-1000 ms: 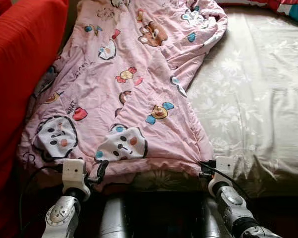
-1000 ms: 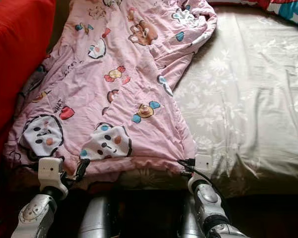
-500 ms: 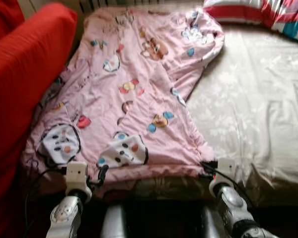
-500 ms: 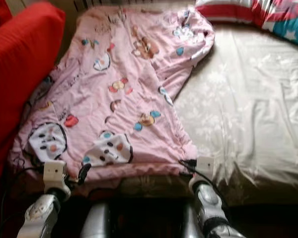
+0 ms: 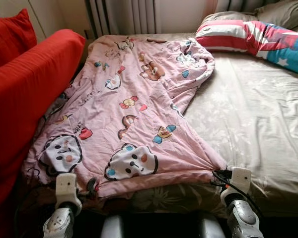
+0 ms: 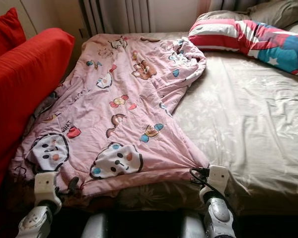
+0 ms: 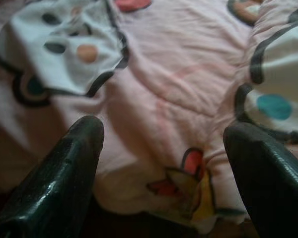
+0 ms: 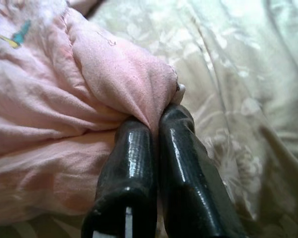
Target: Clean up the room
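Lying along the bed, a pink cartoon-print blanket covers the side next to the red sofa, with its far end bunched close to the striped pillow. In the left eye view the blanket's near hem runs across the foot of the bed, and its right near corner is drawn out into a taut point. The right gripper sits at that corner, at the bed's near edge. The left gripper sits at the blanket's near hem on the sofa side, just below a white face print.

From the right eye the same layout shows: blanket beside the sofa, beige floral sheet bare on the other half of the bed, and a grey curtain against the wall beyond the blanket's far end.

Along the left wrist, the two black fingers stand wide apart, with the blanket's hem lying between them and not pinched.

Along the right wrist, the two fingers are pressed together, clamping a fold of the blanket's pink corner at their tips, with the sheet just beside it.
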`<state>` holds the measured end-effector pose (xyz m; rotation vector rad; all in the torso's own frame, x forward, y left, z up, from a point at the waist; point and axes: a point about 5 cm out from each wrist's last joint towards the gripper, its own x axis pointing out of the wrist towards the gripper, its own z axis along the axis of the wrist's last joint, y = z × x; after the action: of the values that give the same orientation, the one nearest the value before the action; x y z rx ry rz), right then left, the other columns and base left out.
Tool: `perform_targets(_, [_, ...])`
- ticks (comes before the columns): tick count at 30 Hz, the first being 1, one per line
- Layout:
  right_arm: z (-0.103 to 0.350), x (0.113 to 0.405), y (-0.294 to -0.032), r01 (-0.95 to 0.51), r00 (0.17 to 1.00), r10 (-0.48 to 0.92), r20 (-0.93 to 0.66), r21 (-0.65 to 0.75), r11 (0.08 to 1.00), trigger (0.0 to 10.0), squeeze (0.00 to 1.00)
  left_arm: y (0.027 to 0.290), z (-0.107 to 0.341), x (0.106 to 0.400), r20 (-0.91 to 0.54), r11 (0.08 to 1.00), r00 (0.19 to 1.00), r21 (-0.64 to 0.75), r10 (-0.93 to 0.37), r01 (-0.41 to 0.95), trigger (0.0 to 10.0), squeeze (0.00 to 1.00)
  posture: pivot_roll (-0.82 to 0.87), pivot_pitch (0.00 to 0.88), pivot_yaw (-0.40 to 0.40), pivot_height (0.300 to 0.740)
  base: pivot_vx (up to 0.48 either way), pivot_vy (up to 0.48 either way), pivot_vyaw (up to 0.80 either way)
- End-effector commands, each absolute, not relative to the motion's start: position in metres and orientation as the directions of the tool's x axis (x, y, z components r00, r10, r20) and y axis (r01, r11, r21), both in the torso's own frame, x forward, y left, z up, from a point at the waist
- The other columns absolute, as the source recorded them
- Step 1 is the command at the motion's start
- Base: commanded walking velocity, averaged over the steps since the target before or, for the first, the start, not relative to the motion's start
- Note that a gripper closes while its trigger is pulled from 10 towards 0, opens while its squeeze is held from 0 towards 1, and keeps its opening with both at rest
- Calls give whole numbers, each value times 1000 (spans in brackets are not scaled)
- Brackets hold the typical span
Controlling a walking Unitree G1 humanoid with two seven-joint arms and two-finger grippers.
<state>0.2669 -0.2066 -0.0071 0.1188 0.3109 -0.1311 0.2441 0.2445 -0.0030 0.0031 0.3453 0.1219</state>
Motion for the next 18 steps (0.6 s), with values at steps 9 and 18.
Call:
perform_targets(9, [5, 279, -208, 153, 956, -121, -266, 102, 983, 10000, 0, 254, -22, 230, -423, 980, 886, 38, 192, -194, 10000, 0, 14, 6, 25, 628, 0, 0, 0])
perform_targets(18, [7, 282, -206, 141, 960, -109, -258, 109, 984, 10000, 0, 254, -40, 214, -521, 977, 829, 47, 203, -209, 10000, 0, 16, 0, 18, 688, 0, 0, 0])
